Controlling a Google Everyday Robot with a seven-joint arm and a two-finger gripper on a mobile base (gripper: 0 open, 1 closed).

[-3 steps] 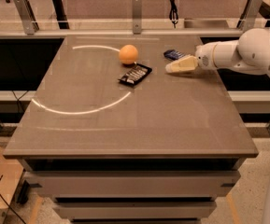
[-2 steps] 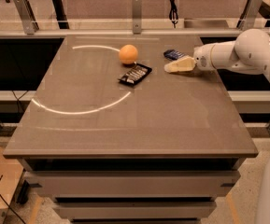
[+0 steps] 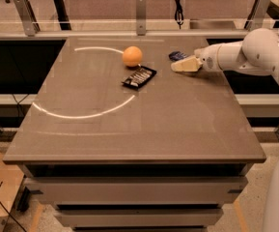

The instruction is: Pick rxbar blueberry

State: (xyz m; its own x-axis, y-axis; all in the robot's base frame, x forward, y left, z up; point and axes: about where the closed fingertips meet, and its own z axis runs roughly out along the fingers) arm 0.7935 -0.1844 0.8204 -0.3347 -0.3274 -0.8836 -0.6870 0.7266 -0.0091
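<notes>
In the camera view, I am reaching in from the right side with my white arm, which is lying almost level above the far right part of the brown table. My gripper is pointing to the left and is hanging low over the table top, close to the far edge. I cannot tell from this angle whether it is standing wide or narrow, because I am seeing it only as one pale wedge. It is not holding anything that I can see. The rxbar blueberry is lying flat on the table just behind the gripper, on the far side, and its right end is disappearing behind the pale wedge. I cannot tell whether I am touching it. To the left of the bar, the orange is resting on the table, apart from my gripper. The black packet with pale stripes is lying just in front of the orange, turned at a slant. A thin white curved line is running over the left half of the table. A grey rail is crossing behind the table.
</notes>
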